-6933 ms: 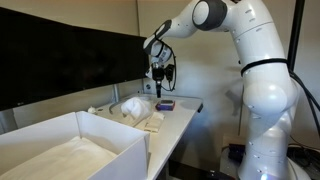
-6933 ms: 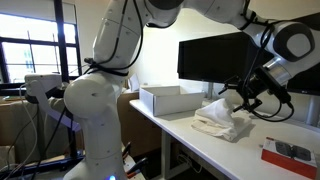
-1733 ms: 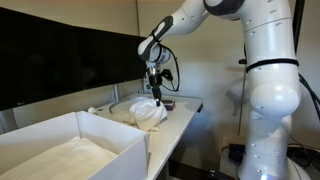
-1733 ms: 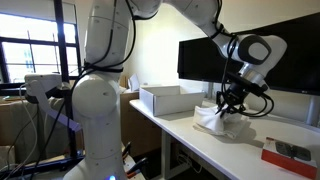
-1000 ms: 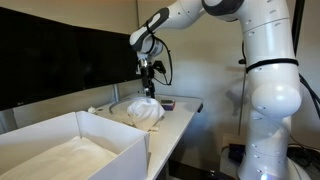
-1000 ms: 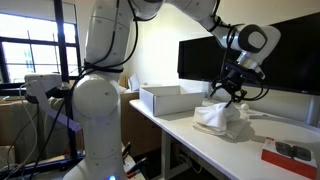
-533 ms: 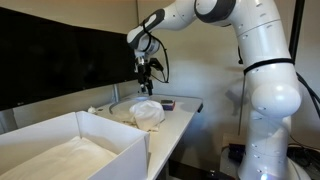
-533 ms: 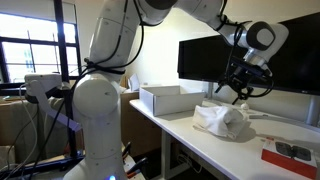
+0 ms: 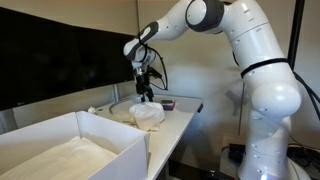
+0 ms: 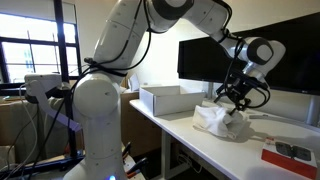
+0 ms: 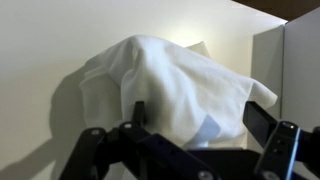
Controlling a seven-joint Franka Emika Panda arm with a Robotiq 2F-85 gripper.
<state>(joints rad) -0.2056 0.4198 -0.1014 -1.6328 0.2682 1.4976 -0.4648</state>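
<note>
A crumpled white cloth [image 9: 148,113] lies heaped on the white table [image 9: 180,122], and it also shows as a cloth [image 10: 222,120] from the other side. My gripper [image 9: 146,93] hangs just above the heap, open. It appears as the gripper [image 10: 236,101] over the cloth's top. In the wrist view the cloth [image 11: 170,78] fills the middle. The gripper [image 11: 200,125] stands over its near edge with the dark fingers [image 11: 262,120] spread wide. Nothing is held between them.
A large white open box [image 9: 70,146] stands at one end of the table, seen also as the box [image 10: 165,98] and its wall [image 11: 300,70]. A small dark object [image 9: 167,103] lies beyond the cloth. A red-edged dark item [image 10: 290,153] sits near the table end. Black monitors [image 10: 250,50] line the back.
The gripper has come down from higher up to just over the cloth heap. The heap has settled lower and rounder on the table.
</note>
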